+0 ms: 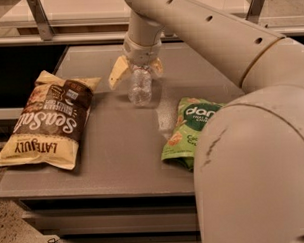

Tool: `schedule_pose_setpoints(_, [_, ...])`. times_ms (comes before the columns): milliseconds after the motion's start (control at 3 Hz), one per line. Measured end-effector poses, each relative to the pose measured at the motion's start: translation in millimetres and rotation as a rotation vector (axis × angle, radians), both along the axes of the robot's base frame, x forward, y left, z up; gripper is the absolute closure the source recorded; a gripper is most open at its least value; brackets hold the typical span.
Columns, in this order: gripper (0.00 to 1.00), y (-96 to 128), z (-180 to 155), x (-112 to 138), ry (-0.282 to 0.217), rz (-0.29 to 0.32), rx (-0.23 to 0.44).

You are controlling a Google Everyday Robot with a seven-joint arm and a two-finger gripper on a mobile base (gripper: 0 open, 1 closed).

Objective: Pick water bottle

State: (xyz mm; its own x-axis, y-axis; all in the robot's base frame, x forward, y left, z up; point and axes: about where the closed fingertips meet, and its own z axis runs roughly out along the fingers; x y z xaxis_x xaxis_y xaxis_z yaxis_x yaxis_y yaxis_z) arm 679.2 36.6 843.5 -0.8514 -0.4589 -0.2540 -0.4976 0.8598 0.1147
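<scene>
At table [118, 159] rear: claw [137, 70] spread open astride water bottle [140, 89]; its top hidden; green bag [185, 135] partly behind arm [253, 160].

The water bottle [140, 88] lies on its side toward the back of my desk [118, 144]. It is small, clear and crinkled, with a ribbed body. Its top sits between the spread fingers [118, 74] of my gripper [137, 70], which hangs directly over it without clamping it.
</scene>
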Motion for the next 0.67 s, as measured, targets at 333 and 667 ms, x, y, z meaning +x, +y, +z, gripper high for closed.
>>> schedule_pose_setpoints(333, [0.41,3.2,-4.0,-1.1,0.017,-0.003,-0.007])
schedule_pose_setpoints(667, [0.63,6.6,-2.0,-1.4,0.019,0.004,-0.013])
